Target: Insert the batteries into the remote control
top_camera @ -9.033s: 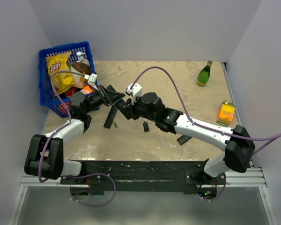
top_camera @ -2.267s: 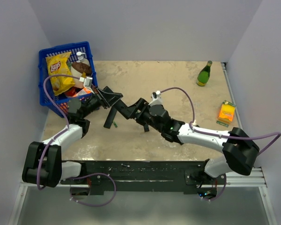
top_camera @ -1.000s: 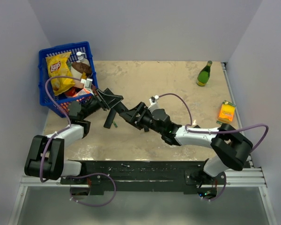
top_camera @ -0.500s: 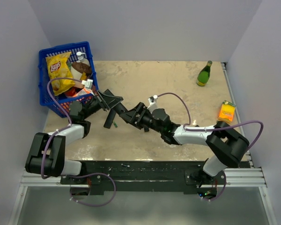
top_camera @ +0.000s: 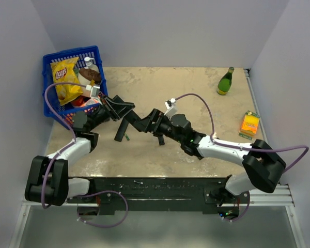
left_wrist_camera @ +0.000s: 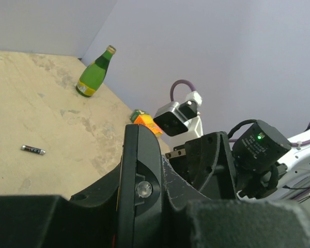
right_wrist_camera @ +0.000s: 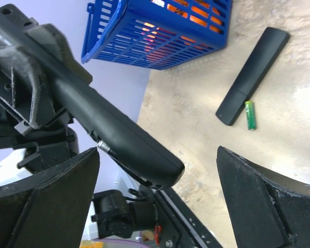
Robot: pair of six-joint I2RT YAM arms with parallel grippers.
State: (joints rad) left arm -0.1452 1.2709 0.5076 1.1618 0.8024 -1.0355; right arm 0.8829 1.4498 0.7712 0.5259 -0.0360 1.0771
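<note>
Remote control (left_wrist_camera: pixel 140 178) between fingers (left_wrist_camera: pixel 243 225)

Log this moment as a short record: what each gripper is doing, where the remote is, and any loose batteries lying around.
left gripper: shut on the remote control, held above the table
right gripper: open, the remote control's end in front of its jaws
loose battery: dark battery lying on the table, apart from both arms
other remote: second black remote flat on the table, green battery beside it
</note>
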